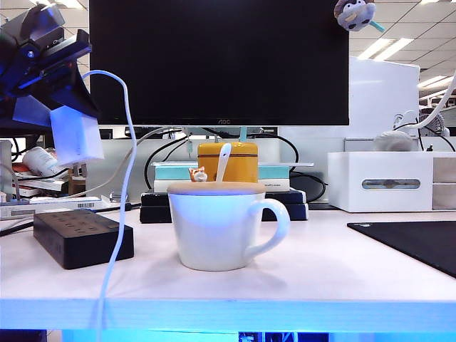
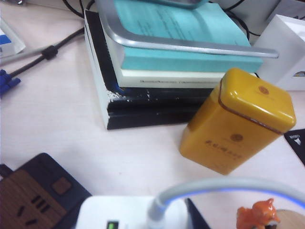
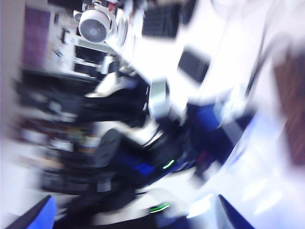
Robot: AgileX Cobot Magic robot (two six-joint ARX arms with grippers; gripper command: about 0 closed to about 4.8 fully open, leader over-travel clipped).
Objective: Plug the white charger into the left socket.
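Left end effector (image 1: 68, 107): upper left, grasping the white charger (image 1: 75, 135) above the power strip (image 1: 82, 235).
Right end effector: unseen, jaws wide.
Risk: the cable (image 1: 125, 178) drags, prongs miss the left socket (image 2: 28, 210).

Left gripper (image 1: 60, 100) grips white charger (image 1: 77, 135) high above power strip (image 1: 82, 237); air between them is clear for you. Charger cable (image 1: 122, 214) hangs down strip's near right side. White mug (image 1: 217, 226) stands right of strip, gap between. Yellow tin (image 2: 238, 121) and book stack (image 2: 157, 90) crowd behind. Right gripper unseen in blurred wrist view.
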